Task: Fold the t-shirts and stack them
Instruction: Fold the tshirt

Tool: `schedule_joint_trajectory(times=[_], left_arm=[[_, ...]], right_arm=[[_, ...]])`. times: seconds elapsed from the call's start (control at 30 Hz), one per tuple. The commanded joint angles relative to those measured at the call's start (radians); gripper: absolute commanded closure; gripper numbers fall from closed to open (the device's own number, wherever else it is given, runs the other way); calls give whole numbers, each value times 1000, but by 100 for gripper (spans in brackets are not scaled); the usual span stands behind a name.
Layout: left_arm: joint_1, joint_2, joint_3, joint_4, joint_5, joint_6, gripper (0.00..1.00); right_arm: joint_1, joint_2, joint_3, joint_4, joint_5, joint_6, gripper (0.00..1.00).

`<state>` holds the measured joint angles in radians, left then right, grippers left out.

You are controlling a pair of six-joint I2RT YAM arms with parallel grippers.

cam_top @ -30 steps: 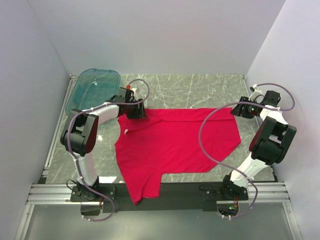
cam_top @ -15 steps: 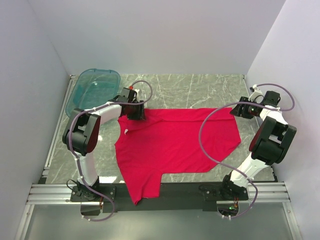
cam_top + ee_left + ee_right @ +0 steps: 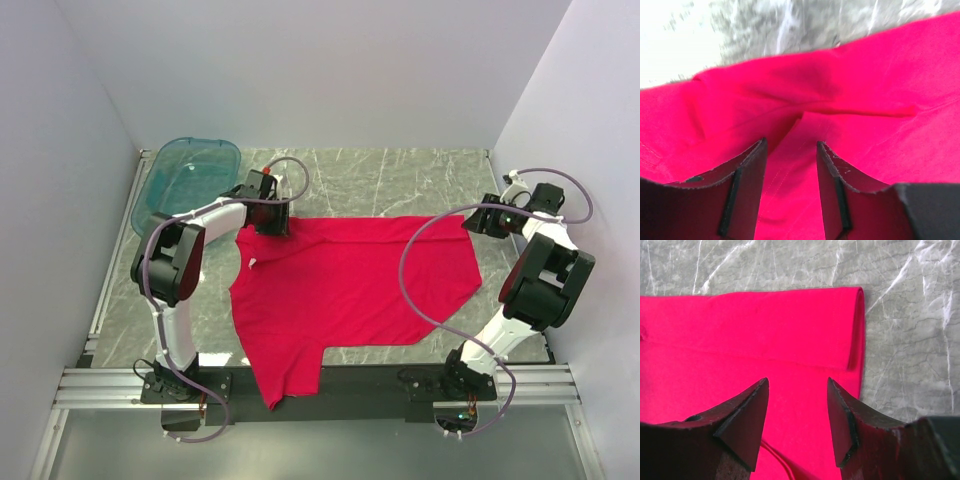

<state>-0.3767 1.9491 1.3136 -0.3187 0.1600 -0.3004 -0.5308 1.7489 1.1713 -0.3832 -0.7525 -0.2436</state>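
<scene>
The red t-shirt lies spread out on the marble table, with one part reaching toward the near edge. My left gripper is at the shirt's far left corner. In the left wrist view it is open, its fingers low over creased red fabric. My right gripper is at the shirt's far right corner. In the right wrist view it is open above the cloth, just short of a folded-over edge. Neither gripper holds anything.
A translucent teal plastic tub stands at the far left of the table, just beyond the left arm. Grey walls close in the sides and back. A metal rail runs along the near edge by the arm bases.
My left arm has shifted slightly right and farther back, with its gripper still at the shirt's far left corner. The right arm and the shirt look unchanged.
</scene>
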Motion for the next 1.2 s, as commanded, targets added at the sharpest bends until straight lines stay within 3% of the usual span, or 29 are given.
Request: schedule_joint_trajectory(times=[0.0,0.2,0.4,0.7,1.0,1.17], left_arm=[[-5,10,42,-26,24,32,51],[-10,8,50,-42,-2,35,51],[-24,-7,44,-68,-11,50,62],[-36,-9,44,-82,-10,53,67],[-36,-39,41,-71,-30,52,99],[-37,-70,19,-56,-20,46,99]], right_arm=[[-14,-23,4,3,-28,4,43],[-20,-25,1,3,-33,6,43],[-24,-23,4,3,-39,9,43],[-35,-26,4,1,-50,12,43],[-41,-25,4,1,-59,13,43],[-46,-23,4,0,-64,13,43]])
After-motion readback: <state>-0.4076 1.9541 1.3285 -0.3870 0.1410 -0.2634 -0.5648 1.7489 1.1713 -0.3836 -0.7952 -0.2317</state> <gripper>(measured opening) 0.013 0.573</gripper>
